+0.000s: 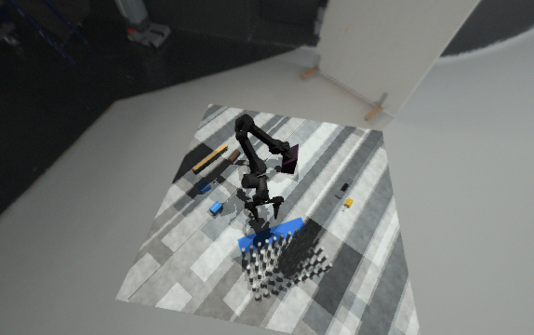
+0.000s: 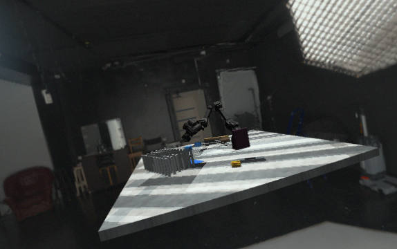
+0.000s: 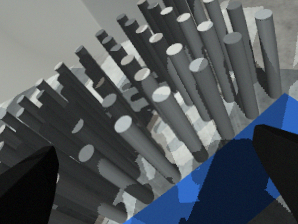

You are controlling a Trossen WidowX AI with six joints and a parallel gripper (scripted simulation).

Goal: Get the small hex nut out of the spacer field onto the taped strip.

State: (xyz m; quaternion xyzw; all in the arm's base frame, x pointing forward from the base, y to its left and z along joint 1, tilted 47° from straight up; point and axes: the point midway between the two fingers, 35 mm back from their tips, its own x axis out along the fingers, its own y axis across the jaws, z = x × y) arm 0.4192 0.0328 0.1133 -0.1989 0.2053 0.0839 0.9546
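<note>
Fingers (image 1: 265,218) are wide and empty near the blue taped strip (image 1: 290,227) (image 2: 198,161) (image 3: 210,185). Dip lower without a tool and they'd probably clip the grey metal spacers (image 1: 267,265) (image 2: 167,162) (image 3: 185,107). Can't spot the small hex nut, sorry. No containers around.

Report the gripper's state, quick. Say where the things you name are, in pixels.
Gripper (image 1: 267,219) (image 3: 158,145): open, nothing between its fingers, held above the table near the blue strip (image 1: 290,226) (image 3: 235,172).
</note>
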